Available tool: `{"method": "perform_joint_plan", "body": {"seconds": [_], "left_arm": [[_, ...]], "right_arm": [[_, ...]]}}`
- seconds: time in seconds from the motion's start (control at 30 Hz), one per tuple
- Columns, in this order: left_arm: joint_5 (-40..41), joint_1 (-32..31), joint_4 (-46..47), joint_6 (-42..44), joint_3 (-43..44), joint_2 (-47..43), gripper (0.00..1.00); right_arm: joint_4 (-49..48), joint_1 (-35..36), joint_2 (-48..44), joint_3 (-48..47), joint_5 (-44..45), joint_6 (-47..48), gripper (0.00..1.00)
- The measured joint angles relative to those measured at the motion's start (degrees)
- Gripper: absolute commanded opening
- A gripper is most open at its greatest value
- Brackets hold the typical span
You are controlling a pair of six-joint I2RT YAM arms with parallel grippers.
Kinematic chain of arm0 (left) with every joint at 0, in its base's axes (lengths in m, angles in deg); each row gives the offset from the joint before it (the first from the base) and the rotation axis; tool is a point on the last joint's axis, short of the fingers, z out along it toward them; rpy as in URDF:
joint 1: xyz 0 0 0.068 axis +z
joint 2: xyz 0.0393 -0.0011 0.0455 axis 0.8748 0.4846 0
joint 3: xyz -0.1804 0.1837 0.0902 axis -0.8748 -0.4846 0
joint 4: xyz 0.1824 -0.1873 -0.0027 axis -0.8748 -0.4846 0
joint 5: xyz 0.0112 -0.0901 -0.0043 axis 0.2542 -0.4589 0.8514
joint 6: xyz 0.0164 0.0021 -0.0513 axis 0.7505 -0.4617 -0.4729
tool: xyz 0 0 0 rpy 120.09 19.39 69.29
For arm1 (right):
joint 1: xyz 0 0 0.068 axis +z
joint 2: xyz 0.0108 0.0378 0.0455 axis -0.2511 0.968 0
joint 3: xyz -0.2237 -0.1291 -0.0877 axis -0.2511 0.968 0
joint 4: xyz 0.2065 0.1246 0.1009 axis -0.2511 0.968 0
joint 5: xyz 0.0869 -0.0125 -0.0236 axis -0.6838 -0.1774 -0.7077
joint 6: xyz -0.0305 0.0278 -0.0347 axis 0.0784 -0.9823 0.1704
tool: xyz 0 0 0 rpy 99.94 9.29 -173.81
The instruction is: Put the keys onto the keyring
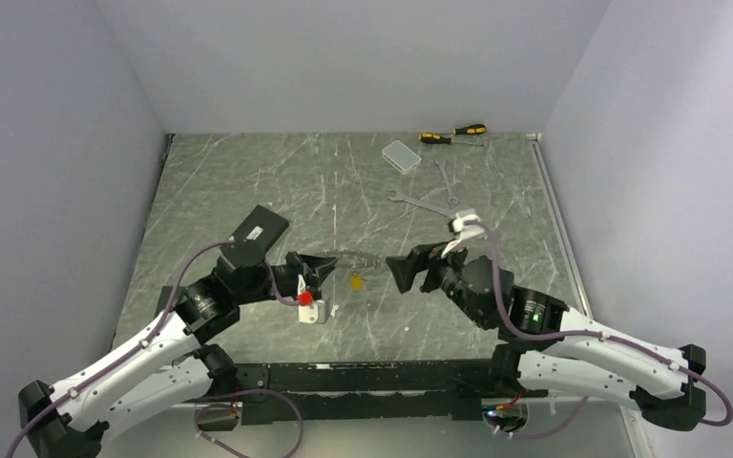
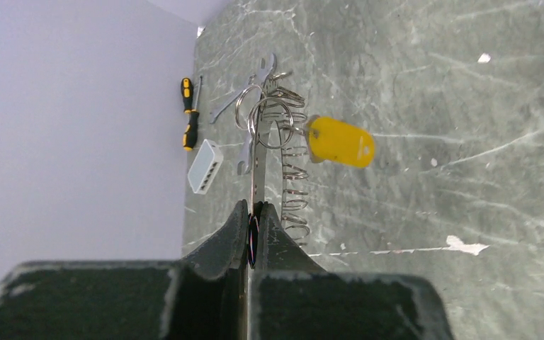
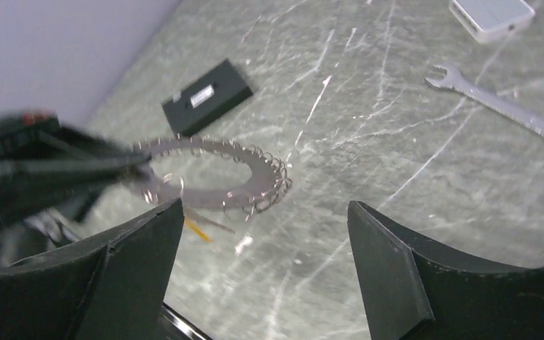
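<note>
The keyring [image 3: 219, 173] is a flat metal ring edged with small wire loops, held level above the table. My left gripper [image 2: 255, 209] is shut on its rim, which runs edge-on away from the jaws as the keyring [image 2: 256, 170]. From above, the left gripper [image 1: 332, 263] holds the keyring [image 1: 361, 258] out to the right. A key with a yellow head [image 2: 340, 142] hangs at the ring by small split rings [image 2: 262, 117]; the same key [image 1: 356, 281] and key [image 3: 198, 230] dangles below it. My right gripper [image 3: 265, 212] stands open just right of the ring, nothing between its fingers, seen from above as the right gripper [image 1: 405, 272].
At the back of the table lie two yellow-and-black screwdrivers [image 1: 453, 135], a white plastic box [image 1: 401, 156] with ports and two silver wrenches [image 1: 420, 202]. A black rectangular box [image 1: 258, 229] lies left of the keyring, behind the left arm. Grey walls close the table on three sides.
</note>
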Motion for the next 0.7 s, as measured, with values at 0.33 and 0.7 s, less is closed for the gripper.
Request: {"method": "perform_joint_plan", "body": {"seconds": [0.33, 0.7], "left_arm": [[1.66, -0.44, 3.39, 11.52, -2.6, -0.02, 0.0], [2.86, -1.86, 4.98, 17.14, -2.89, -0.04, 0.0]], "right_arm": [[0.98, -21.66, 4.15, -0.44, -11.39, -36.17, 0.92], [-10.93, -29.14, 15.85, 5.07, -34.75, -51.45, 0.86]]}}
